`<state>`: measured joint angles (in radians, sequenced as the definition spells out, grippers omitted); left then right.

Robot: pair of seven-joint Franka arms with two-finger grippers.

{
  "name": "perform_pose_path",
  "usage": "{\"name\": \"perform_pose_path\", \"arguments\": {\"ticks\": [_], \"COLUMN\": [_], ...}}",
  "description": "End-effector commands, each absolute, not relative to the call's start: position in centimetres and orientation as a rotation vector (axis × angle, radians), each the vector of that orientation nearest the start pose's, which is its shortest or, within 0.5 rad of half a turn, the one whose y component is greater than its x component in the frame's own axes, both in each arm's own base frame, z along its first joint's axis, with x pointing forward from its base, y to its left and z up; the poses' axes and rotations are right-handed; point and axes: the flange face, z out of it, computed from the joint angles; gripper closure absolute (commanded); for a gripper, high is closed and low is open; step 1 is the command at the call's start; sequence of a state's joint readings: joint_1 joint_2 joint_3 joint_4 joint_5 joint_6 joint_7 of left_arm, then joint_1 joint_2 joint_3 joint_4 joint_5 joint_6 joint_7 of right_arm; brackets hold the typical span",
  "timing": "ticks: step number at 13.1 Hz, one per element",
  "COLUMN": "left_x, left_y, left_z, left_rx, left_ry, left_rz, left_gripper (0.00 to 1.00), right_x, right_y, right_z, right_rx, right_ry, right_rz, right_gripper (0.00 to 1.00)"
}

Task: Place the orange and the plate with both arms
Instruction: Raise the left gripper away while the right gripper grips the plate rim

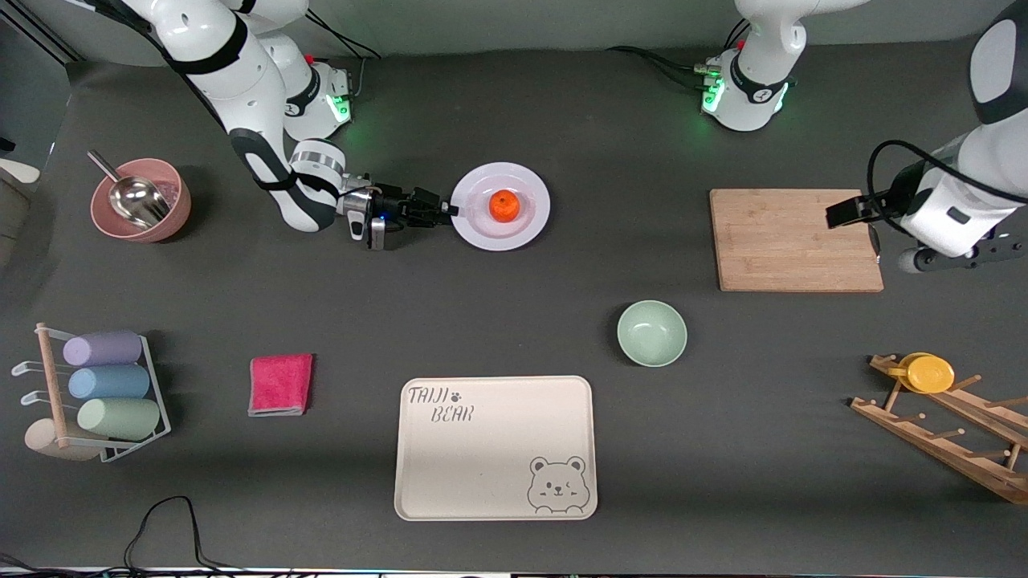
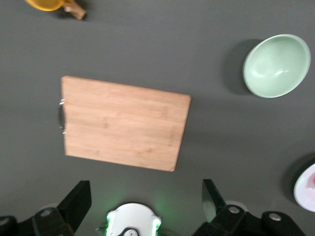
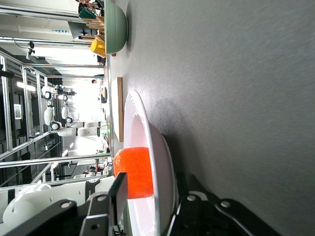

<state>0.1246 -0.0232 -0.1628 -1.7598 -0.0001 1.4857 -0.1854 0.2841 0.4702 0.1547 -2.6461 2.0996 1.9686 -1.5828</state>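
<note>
The white plate [image 1: 530,193] lies on the dark table toward the right arm's end, with the orange [image 1: 503,205] in its middle. My right gripper [image 1: 438,213] is low at the plate's rim on the side toward the right arm's end. In the right wrist view its jaws [image 3: 151,189] straddle the rim of the plate [image 3: 142,128], one finger above and one below, with a gap showing, and the orange [image 3: 135,172] sits just past them. My left gripper [image 1: 879,245] is open and empty, up in the air over the cutting board's end; its fingers [image 2: 81,196] stand wide apart.
A wooden cutting board [image 1: 795,239] lies toward the left arm's end. A pale green bowl [image 1: 651,332] and a cream bear tray [image 1: 482,466] are nearer the camera. There are also a pink cloth [image 1: 280,384], a pink bowl with a scoop [image 1: 140,199], a cup rack [image 1: 100,393] and a wooden rack [image 1: 948,425].
</note>
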Motion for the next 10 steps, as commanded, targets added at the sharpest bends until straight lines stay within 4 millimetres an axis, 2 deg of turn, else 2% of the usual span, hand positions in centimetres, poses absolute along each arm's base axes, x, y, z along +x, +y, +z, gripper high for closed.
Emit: {"name": "perform_pose_path", "arguments": {"ticks": [1, 2, 4, 5, 8, 10], "left_x": [50.5, 50.4, 50.5, 50.6, 50.7, 50.7], "left_y": [0.0, -0.1, 0.4, 0.2, 0.5, 0.1], "left_z": [56.3, 56.2, 56.0, 56.0, 56.1, 56.0], "left_rx": [-3.059, -3.060, -3.063, -3.064, -3.064, -3.063], "left_ry": [-0.131, -0.112, -0.118, -0.116, -0.123, -0.111], "left_rz": [0.379, 0.388, 0.392, 0.394, 0.395, 0.399], "left_gripper": [0.00, 0.00, 0.00, 0.00, 0.00, 0.00], "right_x": [28.3, 28.4, 28.4, 28.5, 28.9, 30.1], "right_y": [22.2, 22.5, 22.5, 22.4, 22.2, 21.6], "right_z": [6.9, 7.0, 7.0, 7.0, 7.4, 8.1], "right_rx": [-1.902, -1.898, -1.898, -1.898, -1.885, -1.871], "right_ry": [0.088, 0.083, 0.068, 0.069, 0.079, 0.102], "right_rz": [-0.085, -0.086, -0.096, -0.101, -0.112, -0.143], "right_gripper": [0.54, 0.57, 0.91, 1.00, 1.00, 1.00]}}
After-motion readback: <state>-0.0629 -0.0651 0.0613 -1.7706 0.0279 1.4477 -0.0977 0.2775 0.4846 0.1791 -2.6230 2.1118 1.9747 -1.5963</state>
